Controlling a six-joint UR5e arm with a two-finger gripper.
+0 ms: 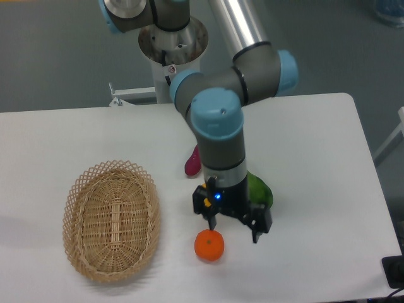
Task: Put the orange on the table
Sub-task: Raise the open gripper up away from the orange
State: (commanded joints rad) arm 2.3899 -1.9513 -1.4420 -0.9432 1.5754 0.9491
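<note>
The one fixed camera looked down on the table [76,132], a broad white top with rounded corners and a smooth matt face. The orange [209,245] sat on that bare surface near the front edge, round, bright and slightly dimpled at the top, with a soft shadow under it. It lay outside the basket [111,219], well to that basket's right and not touching it.

The gripper [235,232] hung above and slightly to the right of the fruit, its two dark fingers spread apart and holding nothing. One fingertip seemed from above to come close to the top of the orange; whether it touched could not be told. The spread looked like the pose of a release, so the placing seemed done or nearly done.

The basket was oval, woven of pale wicker with an open lattice rim and a tighter weave on its floor; nothing showed inside it. Behind the grey arm with its blue joint caps, a glossy green vegetable [261,190] lay half hidden to the right, and a slim magenta object [192,162] showed at the left of the wrist, too covered to name.
</note>
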